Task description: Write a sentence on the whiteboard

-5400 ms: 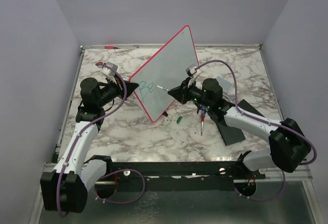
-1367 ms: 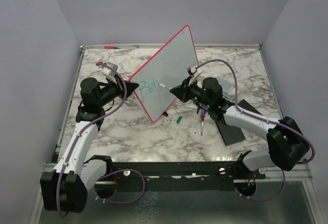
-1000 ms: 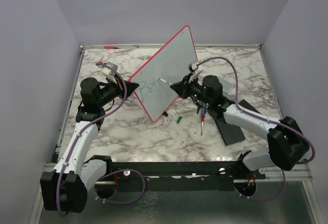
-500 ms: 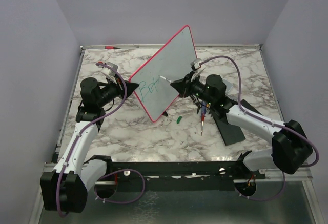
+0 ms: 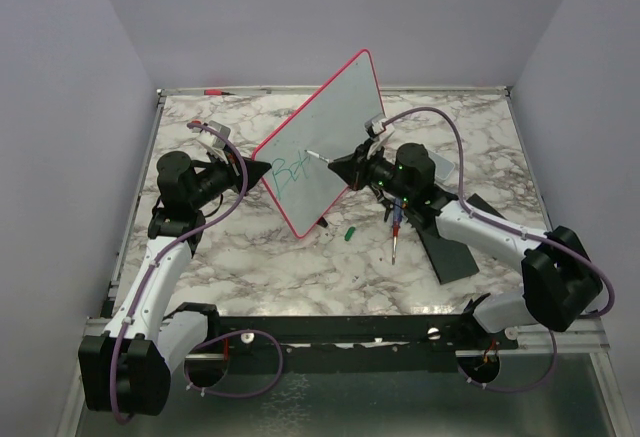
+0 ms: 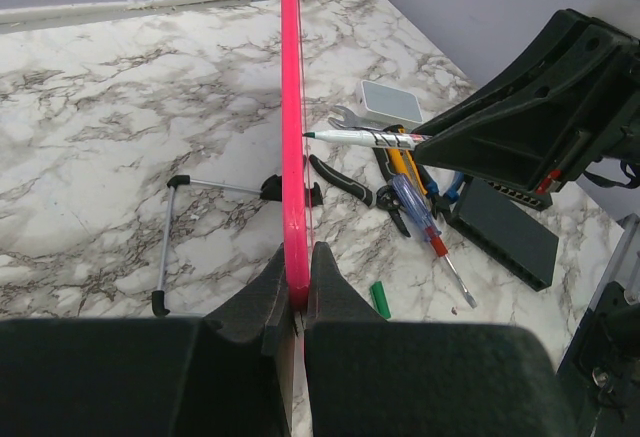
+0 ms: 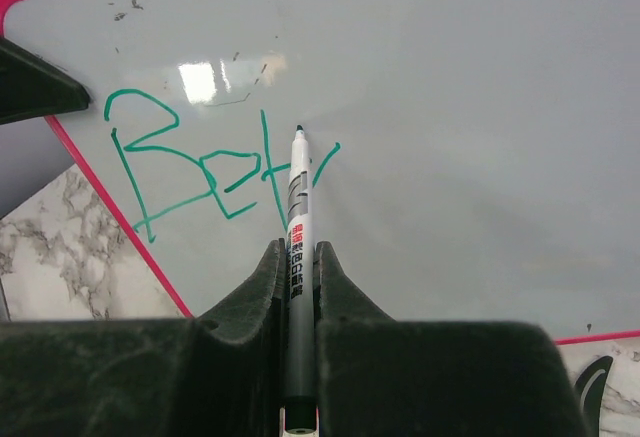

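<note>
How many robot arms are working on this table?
2. The left arm, on the left, grips the whiteboard by its edge; the right arm, on the right, holds a marker to its face. None seems hidden.

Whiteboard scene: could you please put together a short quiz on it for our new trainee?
1. True or false: the left claw is shut on the pink rim of the whiteboard, which stands tilted up off the table.
2. What colour is the writing on the whiteboard? A. red B. green C. black
3. Fill in the blank: the right claw is shut on a ____, which points at the board face.

Key:
1. True
2. B
3. marker
</note>
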Motion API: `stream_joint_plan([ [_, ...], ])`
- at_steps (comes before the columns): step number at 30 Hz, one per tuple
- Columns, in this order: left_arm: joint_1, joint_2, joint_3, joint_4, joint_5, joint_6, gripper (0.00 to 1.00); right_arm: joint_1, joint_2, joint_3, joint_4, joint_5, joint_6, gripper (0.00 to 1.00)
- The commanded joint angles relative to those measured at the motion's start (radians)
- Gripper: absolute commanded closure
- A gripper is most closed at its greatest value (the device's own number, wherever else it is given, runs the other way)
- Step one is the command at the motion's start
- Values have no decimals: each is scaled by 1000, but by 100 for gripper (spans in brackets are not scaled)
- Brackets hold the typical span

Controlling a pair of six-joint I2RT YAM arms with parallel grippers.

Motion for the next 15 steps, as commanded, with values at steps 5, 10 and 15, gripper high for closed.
stream_joint_plan([
  [5,-26,34,-40,-163,54,69,100,-2,11,-35,-7,37,5,99],
  [10,-25,34,-41,-163,55,70,100,-2,11,-82,-12,43,30,99],
  [15,-27,34,-41,-163,55,70,100,-3,14,-128,-9,62,51,99],
])
